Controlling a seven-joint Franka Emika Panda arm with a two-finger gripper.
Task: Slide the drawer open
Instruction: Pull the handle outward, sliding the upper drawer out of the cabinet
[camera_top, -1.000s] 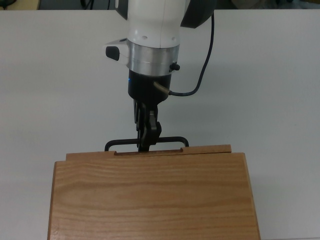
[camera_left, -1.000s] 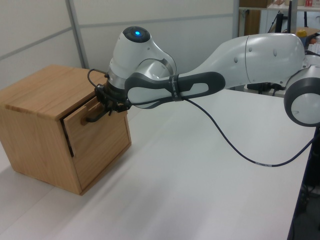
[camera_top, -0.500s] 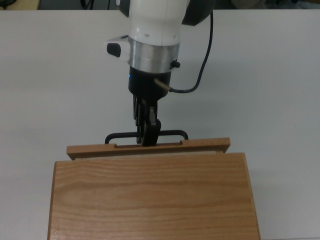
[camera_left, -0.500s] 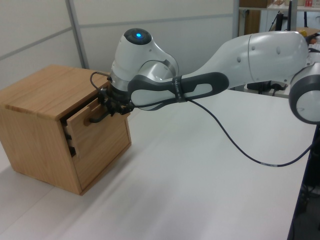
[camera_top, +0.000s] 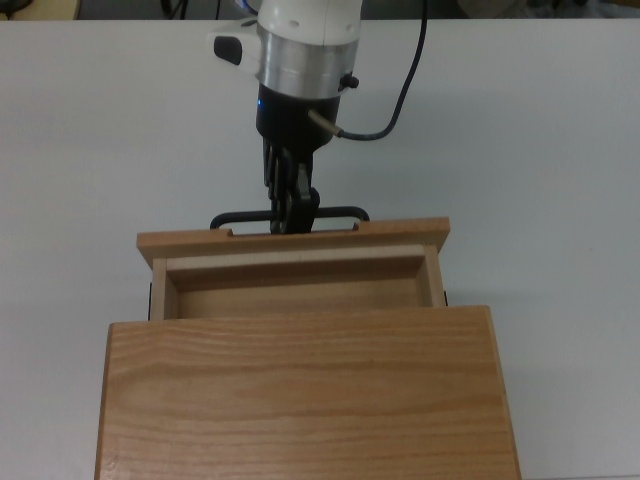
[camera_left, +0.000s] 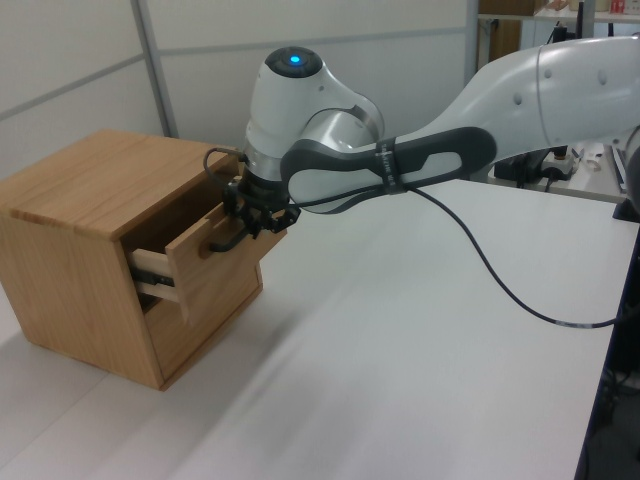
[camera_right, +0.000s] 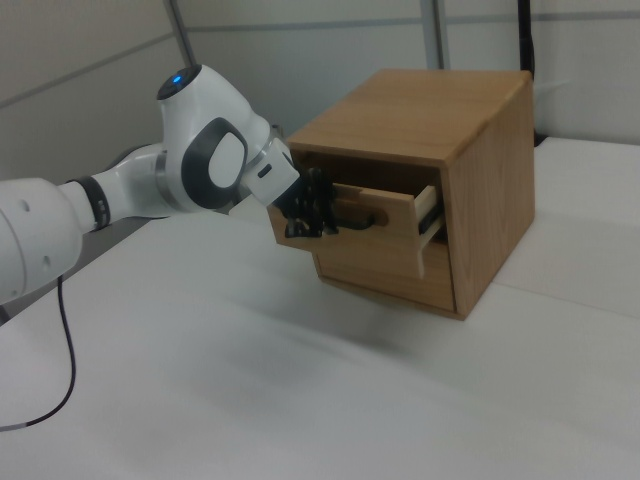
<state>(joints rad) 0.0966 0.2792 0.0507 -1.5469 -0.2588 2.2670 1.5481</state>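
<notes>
The robot's black two-finger gripper (camera_top: 290, 212), jaws clenched on the black rounded bar handle (camera_top: 340, 213), holds the light-wood square drawer (camera_top: 293, 240) partly out of the grained wooden box (camera_left: 70, 215) on the white tabletop (camera_top: 540, 180); mid-pull, the next move likely needs a straight outward draw.

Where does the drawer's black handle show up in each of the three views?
Top view: handle above centre, just beyond the drawer front, under the pincer.
Left view: left of centre, on the pulled-out drawer front, partly hidden by the pincer.
Right view: centre, between the pincer and the drawer front.
Shared landmark: the wooden box, with the drawer sticking out of it.
</notes>
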